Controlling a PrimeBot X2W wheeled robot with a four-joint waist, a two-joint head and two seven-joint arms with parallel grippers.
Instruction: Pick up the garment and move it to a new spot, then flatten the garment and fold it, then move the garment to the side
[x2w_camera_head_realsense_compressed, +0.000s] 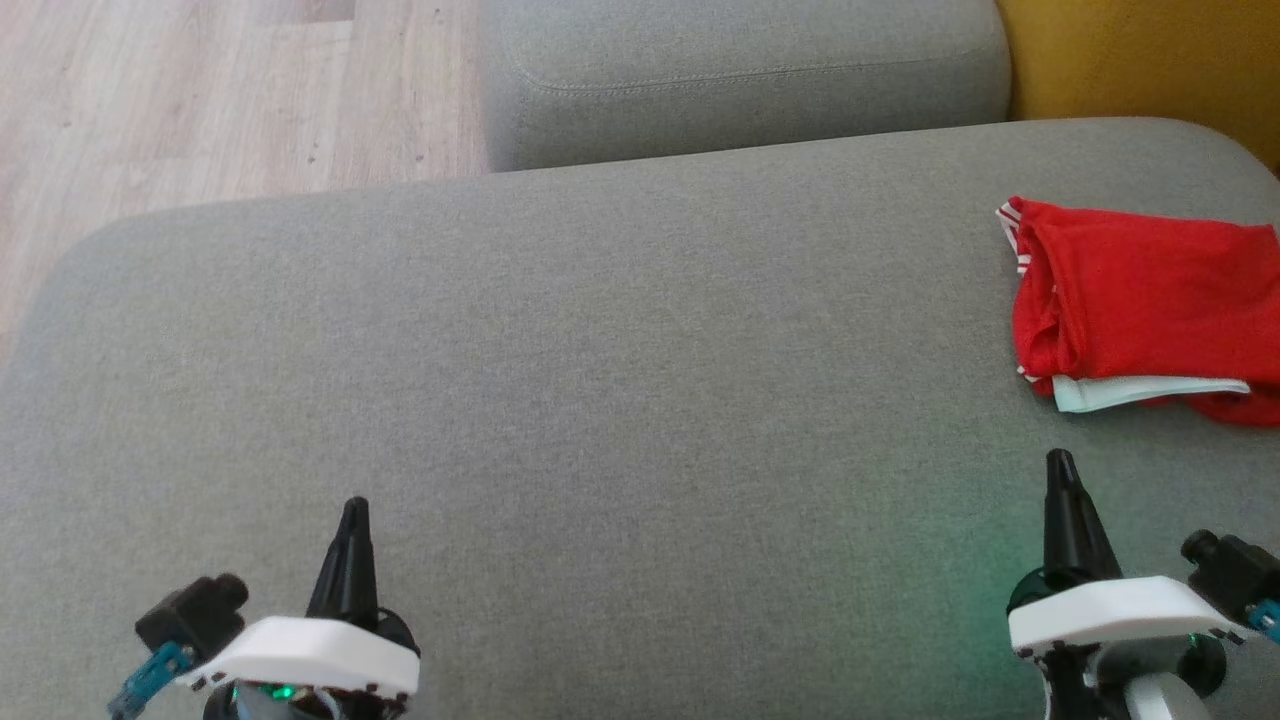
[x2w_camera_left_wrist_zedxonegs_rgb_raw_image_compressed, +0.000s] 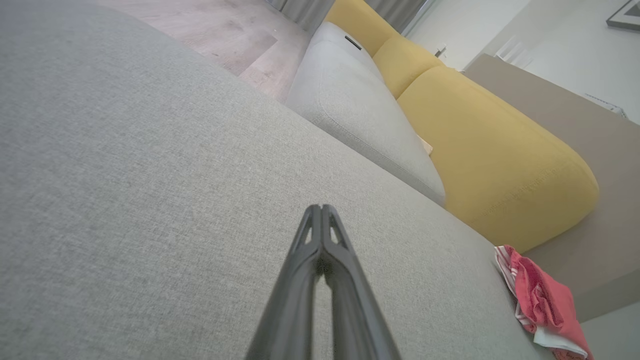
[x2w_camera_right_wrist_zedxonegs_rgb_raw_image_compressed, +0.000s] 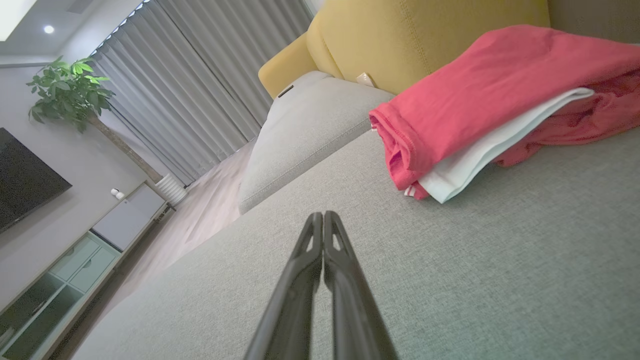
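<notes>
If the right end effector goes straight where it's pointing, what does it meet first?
The right end effector probably meets the grey seat cushion first, just beside the folded red garment; depth unclear.

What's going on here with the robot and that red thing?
A two-armed robot is working on a red garment. It lies folded near the right edge of the grey sofa seat, a white layer peeking out. Neither arm holds it: the left gripper and right gripper are both shut and empty, apart from it.

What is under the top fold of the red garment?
A white layer pokes out of the garment, with more red cloth below it, all on the grey cushion. How far the white runs inward is covered.
</notes>
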